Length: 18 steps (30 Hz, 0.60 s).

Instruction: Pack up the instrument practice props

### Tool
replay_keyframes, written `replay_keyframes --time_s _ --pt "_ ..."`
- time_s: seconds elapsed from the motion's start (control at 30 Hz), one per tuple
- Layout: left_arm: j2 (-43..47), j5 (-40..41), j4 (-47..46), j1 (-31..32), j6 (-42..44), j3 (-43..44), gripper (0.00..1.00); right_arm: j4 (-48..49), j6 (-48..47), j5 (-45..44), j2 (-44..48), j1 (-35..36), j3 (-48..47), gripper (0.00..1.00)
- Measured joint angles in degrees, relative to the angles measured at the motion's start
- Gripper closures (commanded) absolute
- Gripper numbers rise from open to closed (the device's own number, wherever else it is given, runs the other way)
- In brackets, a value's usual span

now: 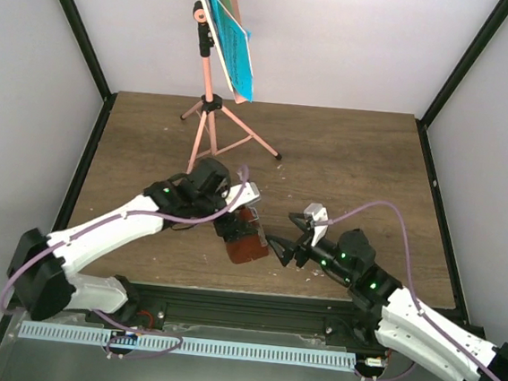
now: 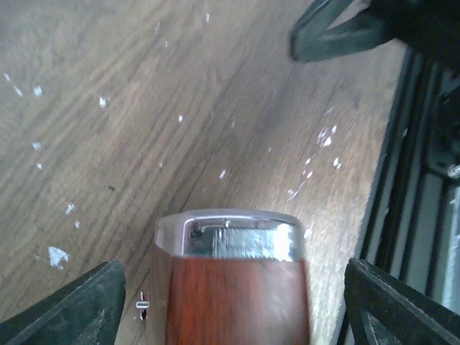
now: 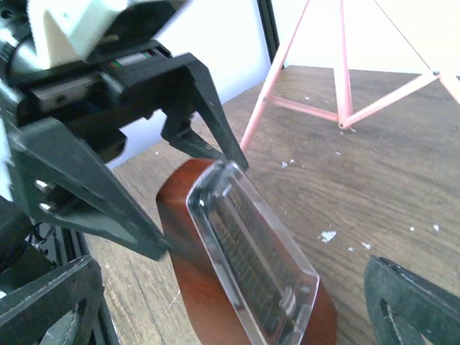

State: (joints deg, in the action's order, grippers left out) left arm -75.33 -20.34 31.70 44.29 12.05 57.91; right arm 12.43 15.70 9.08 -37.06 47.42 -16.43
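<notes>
The reddish-brown metronome is tilted in the air above the wooden table, its clear cover facing up. My left gripper straddles it, open; table shows between each of its fingertips and the wood sides. My right gripper hovers open just right of the metronome, aimed at it, holding nothing. The pink tripod music stand stands at the back left, with blue sheet-music pages on its desk. Its legs show behind the metronome in the right wrist view.
A black rail runs along the near table edge, close below the metronome. Black frame posts and white walls enclose the table. Small white flecks dot the wood. The left arm's fingers fill the left of the right wrist view.
</notes>
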Motion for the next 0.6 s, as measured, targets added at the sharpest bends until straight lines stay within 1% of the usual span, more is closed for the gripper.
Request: replay_keyframes --time_s 0.1,0.17,0.27,0.4,0.47,0.5,0.6 --pt "5.3 -3.4 -2.0 -2.3 -1.4 -1.2 0.11 0.2 -1.0 6.3 -2.7 -4.4 -2.8 0.00" --pt "9.5 -6.8 -4.3 -6.7 -3.0 -2.0 0.09 0.5 -1.7 11.0 -5.4 -7.8 -4.6 0.00" --pt "14.1 -8.5 -7.9 -14.2 -5.7 -2.9 0.09 1.4 -2.5 19.6 -11.4 -12.3 -8.5 0.00" --pt "16.5 -7.5 -10.8 -22.8 -9.1 -3.2 0.09 1.7 -4.8 30.2 -21.6 -14.0 -16.6 0.00" --pt "16.5 -5.1 -11.7 -26.3 -10.9 -3.5 0.09 1.4 -6.3 34.8 -26.9 -14.1 -21.0 0.00" --pt "16.5 -3.3 -11.9 -27.5 -11.8 -3.9 0.09 1.2 -7.2 37.1 -29.9 -14.1 -23.3 0.00" --pt "16.5 -1.7 -12.0 -27.7 -12.3 -4.3 0.09 1.0 -9.1 42.5 -37.4 -14.2 -27.4 0.00"
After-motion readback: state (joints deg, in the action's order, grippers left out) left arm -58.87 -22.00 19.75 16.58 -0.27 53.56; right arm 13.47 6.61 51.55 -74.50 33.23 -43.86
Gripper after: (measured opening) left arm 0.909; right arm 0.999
